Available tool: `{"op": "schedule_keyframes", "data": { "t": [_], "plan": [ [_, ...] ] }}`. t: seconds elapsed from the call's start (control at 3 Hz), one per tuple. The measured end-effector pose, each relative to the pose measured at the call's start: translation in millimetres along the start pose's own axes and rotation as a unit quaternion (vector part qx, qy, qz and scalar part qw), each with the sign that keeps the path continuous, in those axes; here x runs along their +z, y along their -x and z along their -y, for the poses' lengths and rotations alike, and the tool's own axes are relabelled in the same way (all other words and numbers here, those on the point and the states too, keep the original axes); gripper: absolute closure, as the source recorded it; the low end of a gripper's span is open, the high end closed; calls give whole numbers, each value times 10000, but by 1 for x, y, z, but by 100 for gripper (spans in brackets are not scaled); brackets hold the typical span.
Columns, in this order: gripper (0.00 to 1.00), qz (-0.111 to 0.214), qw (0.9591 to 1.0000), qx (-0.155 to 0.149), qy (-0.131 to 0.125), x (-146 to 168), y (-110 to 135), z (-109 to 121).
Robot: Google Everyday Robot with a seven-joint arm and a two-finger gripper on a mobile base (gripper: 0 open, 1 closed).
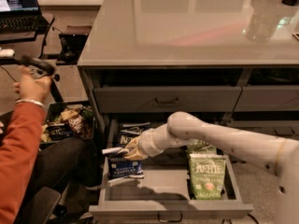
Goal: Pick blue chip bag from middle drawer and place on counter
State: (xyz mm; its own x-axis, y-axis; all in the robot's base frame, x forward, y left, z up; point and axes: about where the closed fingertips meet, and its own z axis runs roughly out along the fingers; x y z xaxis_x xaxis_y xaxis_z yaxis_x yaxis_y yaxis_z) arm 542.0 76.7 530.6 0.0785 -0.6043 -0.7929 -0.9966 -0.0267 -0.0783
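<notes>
Green Kettle bag is below the counter's front edge, right of the gripper. Second green bag is just behind it. Off the counter's left edge: laptop, floor bin of snacks, red-sleeved person holding a dark controller.

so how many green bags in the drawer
2: one green bag front right in the middle drawer, second green bag behind it; others may be hidden. The gripper is at the blue chip bag.
</notes>
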Motion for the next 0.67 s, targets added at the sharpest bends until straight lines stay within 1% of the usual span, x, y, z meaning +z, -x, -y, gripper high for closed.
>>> {"op": "schedule_keyframes", "data": {
  "t": [0.33, 0.67],
  "plan": [
    [100, 486, 9985, -219, -112, -66, 21, 8],
    [100, 499, 9985, -224, -38, -68, 19, 3]
  ]
}}
